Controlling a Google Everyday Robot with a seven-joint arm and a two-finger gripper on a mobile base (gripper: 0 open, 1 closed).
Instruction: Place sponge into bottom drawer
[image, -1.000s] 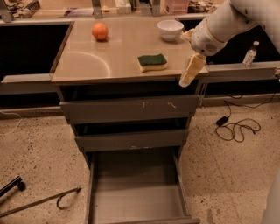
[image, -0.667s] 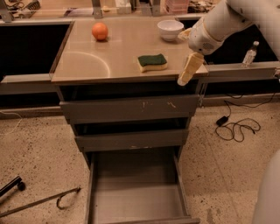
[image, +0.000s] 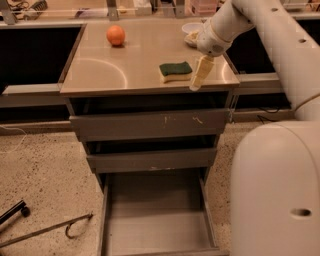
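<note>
Cabinet top (image: 130, 65) | sponge (image: 175, 71) lay just beside gripper (image: 199, 75), not touching | gripper opening unclear | bottom drawer (image: 155, 220) open

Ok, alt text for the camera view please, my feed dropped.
The gripper hangs at the front right edge of the cabinet top, just right of the sponge, which lies on that top, not held. Below, the bottom drawer is pulled open; an orange ball sits back left.
</note>
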